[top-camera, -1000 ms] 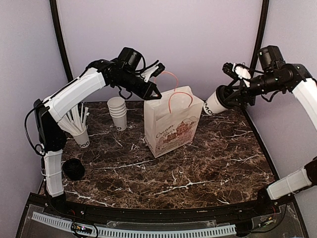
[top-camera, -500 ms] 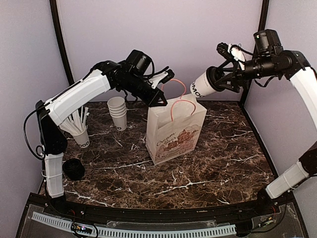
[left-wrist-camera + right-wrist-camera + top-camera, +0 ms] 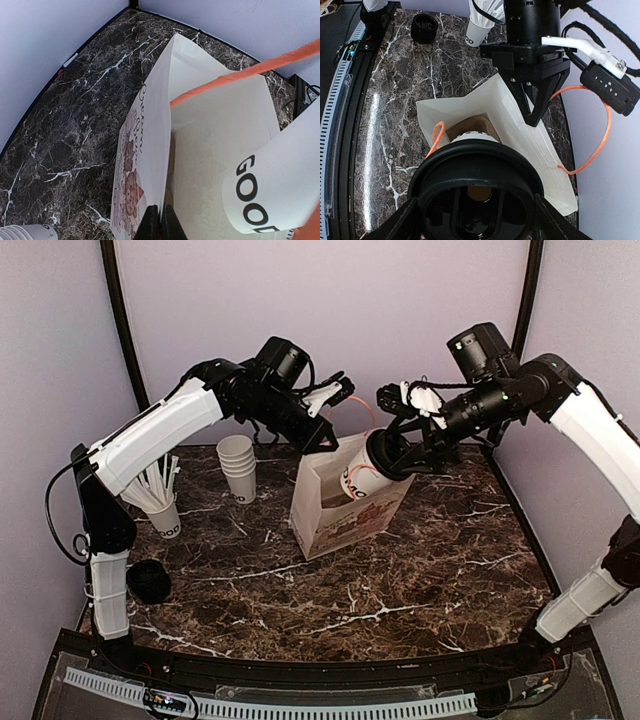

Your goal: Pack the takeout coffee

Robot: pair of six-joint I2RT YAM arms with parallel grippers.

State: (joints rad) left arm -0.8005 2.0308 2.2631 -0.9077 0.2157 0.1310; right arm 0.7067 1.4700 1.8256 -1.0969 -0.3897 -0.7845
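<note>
1. Dark marble-patterned tabletop (image 3: 420,600): at its near left lies a small black round piece (image 3: 148,581). Its exact nature cannot be told.
2. Farther back on the left stands a white paper cup holding white paper-wrapped straws (image 3: 164,518), upright.
3. Behind that, toward the centre, a stack of nested white paper cups (image 3: 238,468) stands upright, apart from the straw cup.
4. Mid-table stands a white paper bag with a printed front (image 3: 330,525), mouth open. It has an orange cord handle (image 3: 600,135) on each side.
5. The left gripper (image 3: 532,119) reaches in from the left. Its jaws are pressed together on the bag's upper rim, pinching one wall.
6. The white takeout coffee cup with black lettering (image 3: 358,476) is off the table, at the mouth of the paper bag. It is tilted, base end angled down into the opening. The left wrist view shows its lettered side against the bag's inner wall. Whether the base touches anything inside cannot be told.
7. The round black plastic lid (image 3: 477,200) is fitted on the cup and faces the right wrist camera.
8. The right gripper (image 3: 390,458) holds the cup at its lidded end, one finger clamped on each side.
9. A plain lilac wall (image 3: 330,300) closes the rear.
</note>
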